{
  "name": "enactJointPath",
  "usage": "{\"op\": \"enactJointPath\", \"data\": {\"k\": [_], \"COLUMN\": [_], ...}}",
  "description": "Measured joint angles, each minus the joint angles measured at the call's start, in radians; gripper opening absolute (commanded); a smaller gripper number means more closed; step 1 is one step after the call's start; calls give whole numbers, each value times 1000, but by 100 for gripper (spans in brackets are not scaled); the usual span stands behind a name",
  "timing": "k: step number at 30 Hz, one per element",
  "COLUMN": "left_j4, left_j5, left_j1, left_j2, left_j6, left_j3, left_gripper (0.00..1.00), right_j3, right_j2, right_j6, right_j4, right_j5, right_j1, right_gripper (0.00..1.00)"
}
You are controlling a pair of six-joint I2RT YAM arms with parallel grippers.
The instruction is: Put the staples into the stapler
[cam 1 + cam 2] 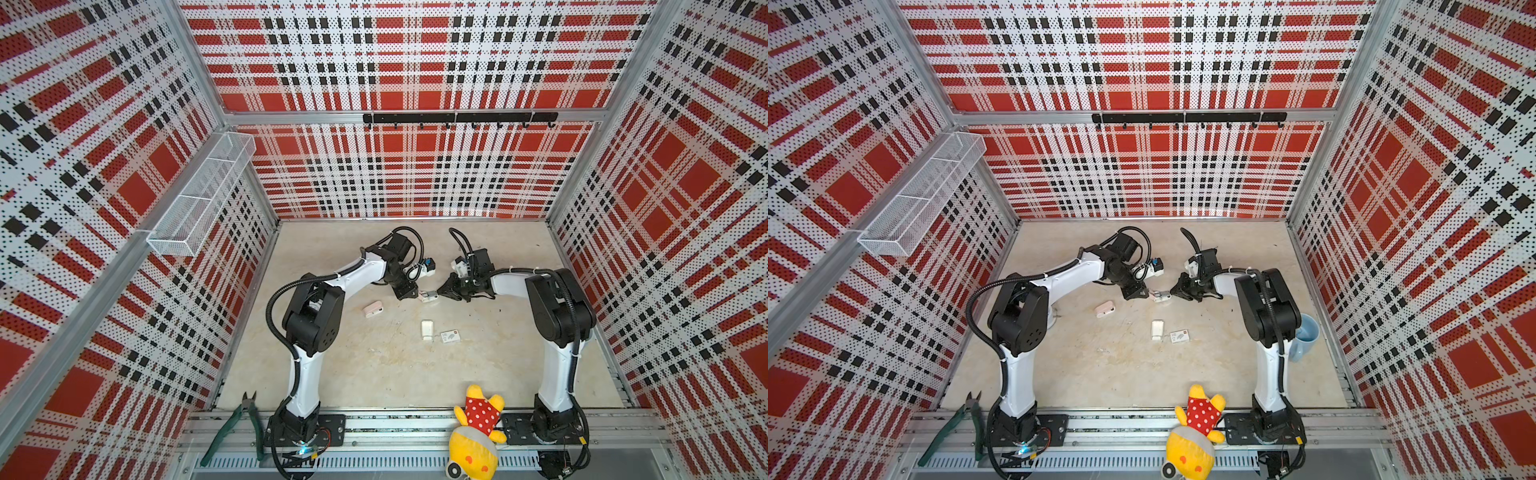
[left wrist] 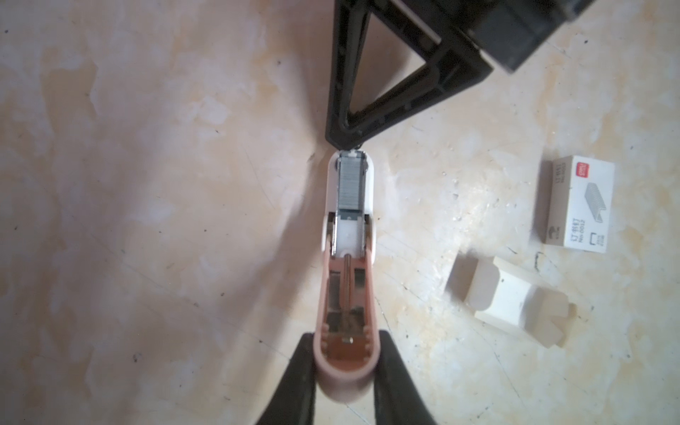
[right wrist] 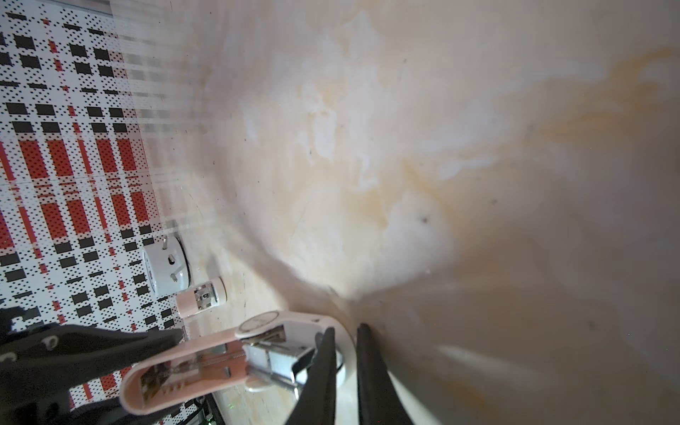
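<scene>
The stapler (image 2: 346, 279) stands open on the table: a pink lid swung back from a white base. A silvery-grey strip of staples (image 2: 351, 184) lies in its metal channel. My left gripper (image 2: 346, 336) is shut on the rounded end of the pink lid. My right gripper (image 3: 346, 327) is closing on the front rim of the white base, just past the staples (image 3: 279, 358). In both top views the stapler (image 1: 428, 296) (image 1: 1160, 296) sits mid-table between the left gripper (image 1: 415, 294) (image 1: 1145, 294) and the right gripper (image 1: 439, 292) (image 1: 1173, 293).
A second pink stapler (image 1: 373, 309) lies to the left. An empty white tray (image 1: 427, 329) and the white staple box (image 1: 450, 336) (image 2: 577, 206) lie nearer the front. Pliers (image 1: 237, 428) and a yellow plush toy (image 1: 478, 432) rest on the front rail. A blue mug (image 1: 1304, 336) stands at the right wall.
</scene>
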Motion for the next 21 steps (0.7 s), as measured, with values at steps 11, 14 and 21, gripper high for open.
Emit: {"op": "enactJointPath", "data": {"k": [11, 14, 21], "left_j4": [-31, -50, -126], "left_j5": [-35, -43, -69], "left_j1": [-16, -19, -30], "left_j2": [17, 23, 69], "left_j6": [13, 19, 34], "left_j3": [16, 38, 125], "left_gripper": [18, 17, 15], "right_j3": [-2, 2, 13], "right_j2": [0, 0, 0], "right_j6": [-5, -21, -44], "right_j4": [-3, -11, -24], "right_j5": [0, 0, 8], "right_j1": [7, 9, 11], "right_gripper": [12, 9, 6]}}
